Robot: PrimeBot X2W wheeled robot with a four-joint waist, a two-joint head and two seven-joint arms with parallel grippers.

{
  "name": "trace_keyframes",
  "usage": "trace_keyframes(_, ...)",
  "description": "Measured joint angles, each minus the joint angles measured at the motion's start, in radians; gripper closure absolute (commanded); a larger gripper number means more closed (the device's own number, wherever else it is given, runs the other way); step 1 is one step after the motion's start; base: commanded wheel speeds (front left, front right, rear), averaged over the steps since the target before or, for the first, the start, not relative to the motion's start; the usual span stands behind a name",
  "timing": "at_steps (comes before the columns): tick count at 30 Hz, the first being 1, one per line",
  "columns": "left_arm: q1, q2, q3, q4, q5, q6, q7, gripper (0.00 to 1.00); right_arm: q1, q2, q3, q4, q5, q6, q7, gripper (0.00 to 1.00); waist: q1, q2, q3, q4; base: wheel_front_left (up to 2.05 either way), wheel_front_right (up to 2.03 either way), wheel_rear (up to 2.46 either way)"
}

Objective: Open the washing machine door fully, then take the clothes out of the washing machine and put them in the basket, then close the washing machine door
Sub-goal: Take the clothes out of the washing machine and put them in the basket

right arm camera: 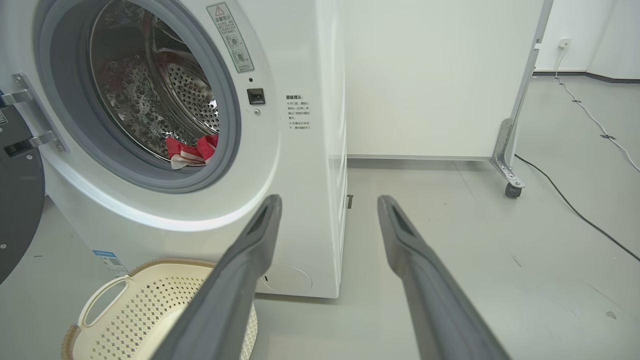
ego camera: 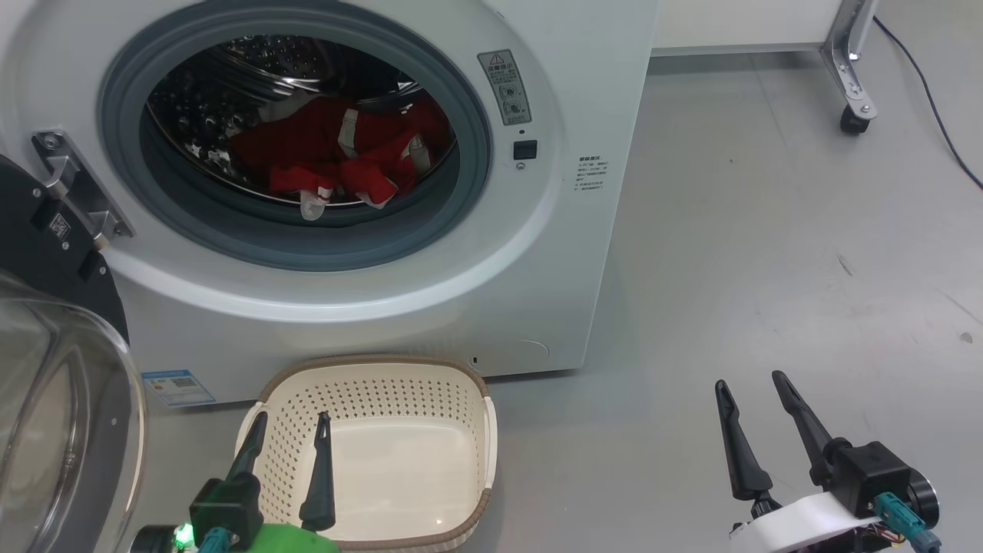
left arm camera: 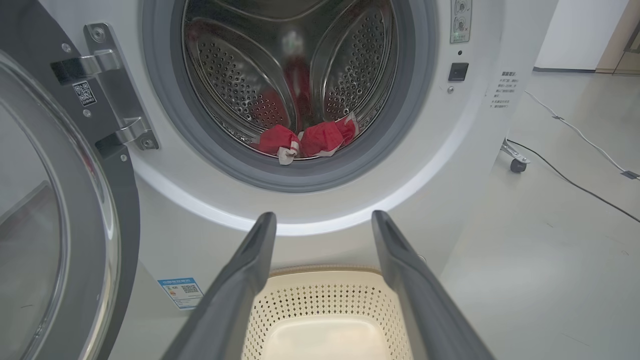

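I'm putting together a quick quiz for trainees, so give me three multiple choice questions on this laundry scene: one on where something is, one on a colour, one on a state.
1. Where does the basket stand?
A. On the floor in front of the washer
B. On top of the machine
C. On a shelf

2. What colour are the clothes, mainly?
A. Blue
B. Red
C. Green

3. How is the door?
A. Shut
B. Open
C. Taken off

Answers:
1. A: the basket sits on the grey floor just below the round opening.
2. B: the clothes are red with white patches.
3. B: the door hangs on its hinge out to the left, with the opening uncovered.
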Motion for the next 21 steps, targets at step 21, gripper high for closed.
trace_keyframes(21, -0.026, 0.0, -0.026, 0.002, -0.012, 0.002, 0.0, 0.0, -0.007, 0.0, 0.005, -0.011, -0.002, 0.001, 0.0, 0.0, 0.0, 0.0, 0.033, 0.003, 0.03, -0.03, 0.0)
